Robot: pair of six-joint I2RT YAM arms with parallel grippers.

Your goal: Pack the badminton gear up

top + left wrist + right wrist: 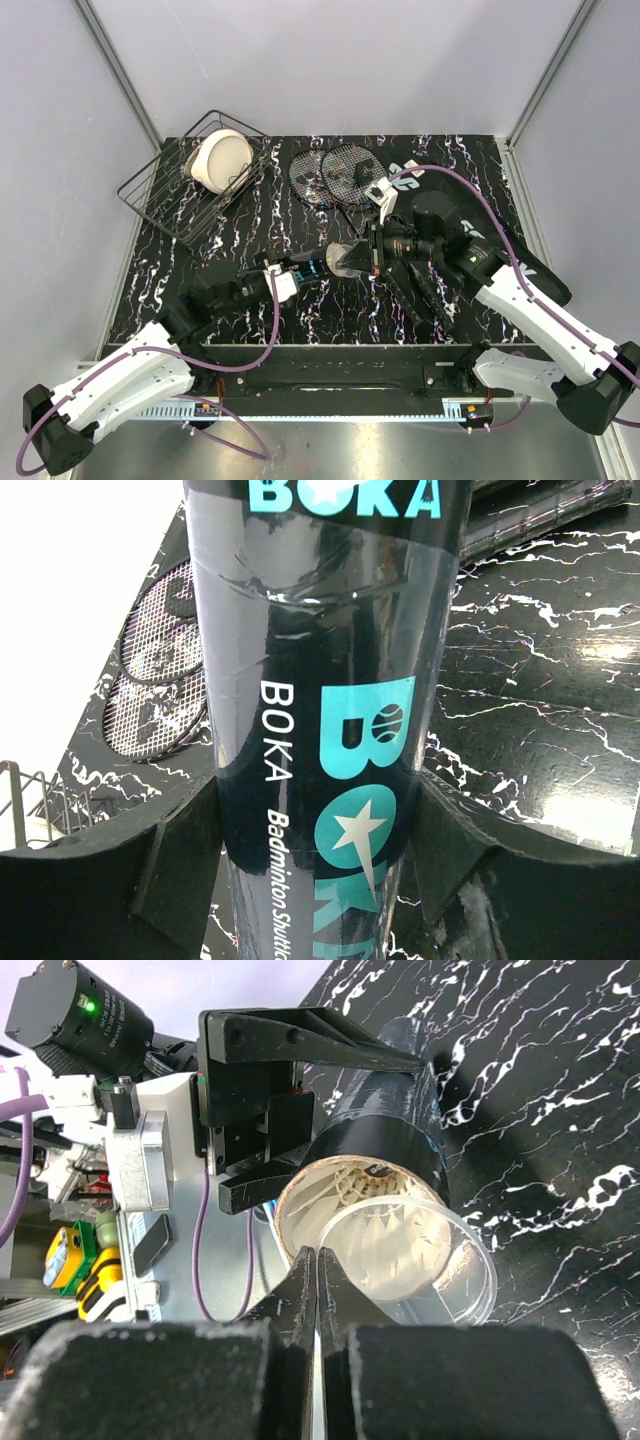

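Note:
The black teal-lettered shuttle tube [305, 268] lies level above the table, held near its middle by my left gripper [283, 277]. In the left wrist view the tube [330, 680] runs up between my fingers, with the left gripper [315, 850] clamped on it. My right gripper [318, 1255] is shut on the rim of a clear round cap [425, 1260] at the tube's open end [385, 1130]. White feather shuttlecocks [370, 1215] show inside. Two rackets [335, 172] lie at the back. The black racket bag [470, 250] lies under the right arm.
A black wire basket [190, 185] with a cream bowl-like object [222, 160] stands at the back left. The rackets' heads [155, 670] and the basket's edge [20, 800] also show in the left wrist view. Grey walls enclose the marbled black table [250, 225].

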